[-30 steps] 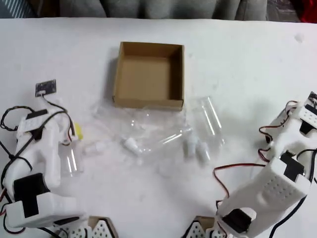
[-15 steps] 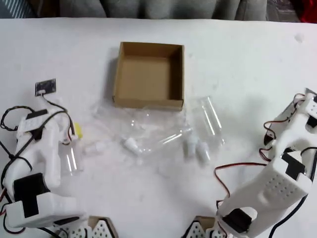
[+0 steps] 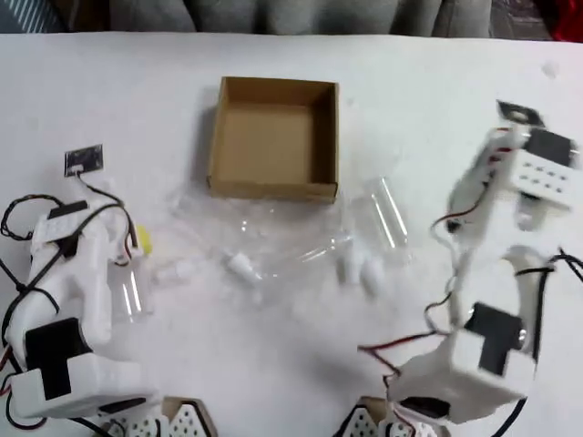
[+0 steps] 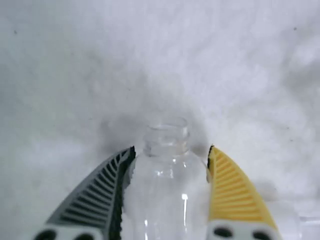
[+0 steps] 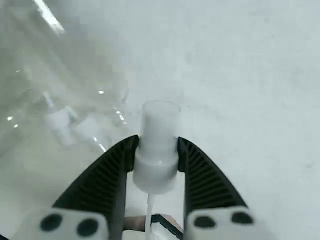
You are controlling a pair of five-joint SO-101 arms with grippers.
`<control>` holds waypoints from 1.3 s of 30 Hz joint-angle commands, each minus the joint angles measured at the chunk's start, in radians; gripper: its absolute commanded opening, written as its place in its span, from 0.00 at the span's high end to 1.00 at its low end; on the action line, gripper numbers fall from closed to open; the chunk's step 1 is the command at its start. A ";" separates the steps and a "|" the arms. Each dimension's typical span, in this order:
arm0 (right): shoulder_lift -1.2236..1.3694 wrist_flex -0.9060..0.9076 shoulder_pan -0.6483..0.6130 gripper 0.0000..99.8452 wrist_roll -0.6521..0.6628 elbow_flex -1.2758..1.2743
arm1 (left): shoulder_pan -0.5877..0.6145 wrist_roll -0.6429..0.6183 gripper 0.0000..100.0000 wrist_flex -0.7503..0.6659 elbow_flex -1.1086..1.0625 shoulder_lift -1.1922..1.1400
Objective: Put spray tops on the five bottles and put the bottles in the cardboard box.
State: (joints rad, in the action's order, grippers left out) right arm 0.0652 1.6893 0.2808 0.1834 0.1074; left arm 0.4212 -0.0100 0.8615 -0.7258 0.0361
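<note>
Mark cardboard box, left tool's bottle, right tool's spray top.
cardboard box [image 3: 273,190]: high view, near wall.
bottle [image 4: 166,137]: left wrist view, open neck.
spray top [image 5: 160,125]: right wrist view, cap side.

We see two arms built of white printed shells and black motor blocks, the left arm [image 3: 68,300] and the right arm [image 3: 483,355]. Thin red and black cables [image 3: 455,217] trail along the right arm, and black cables [image 3: 23,200] loop along the left. The left pincer [image 4: 170,150] pairs a grey ribbed finger [image 4: 95,200] with a yellow ribbed finger [image 4: 230,190]. The right pincer [image 5: 156,140] has two black ribbed fingers [image 5: 100,185] on white bases with dark screw holes [image 5: 52,220].
</note>
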 commanded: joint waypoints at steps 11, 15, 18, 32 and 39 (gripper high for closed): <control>-0.271 -0.375 -0.591 0.98 -0.160 -0.011 | 0.012 -0.008 0.97 -0.020 0.034 0.039; -0.271 -0.621 -0.743 0.98 -0.173 -0.015 | 0.010 -0.008 0.97 -0.020 0.034 0.039; -0.278 -0.591 -0.809 0.98 -0.172 -0.058 | 0.010 -0.008 0.97 -0.017 0.034 0.039; -0.556 -0.615 -0.771 0.98 -0.172 -0.431 | -0.031 -0.008 0.97 -0.020 0.034 0.041; -0.671 -0.786 -0.768 0.98 -0.173 -0.598 | -0.031 -0.009 0.97 -0.015 0.043 0.050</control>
State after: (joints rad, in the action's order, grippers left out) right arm -0.5240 0.9805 -0.5033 0.0192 -0.4634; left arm 0.4043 -0.0100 0.8615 -0.7258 0.0361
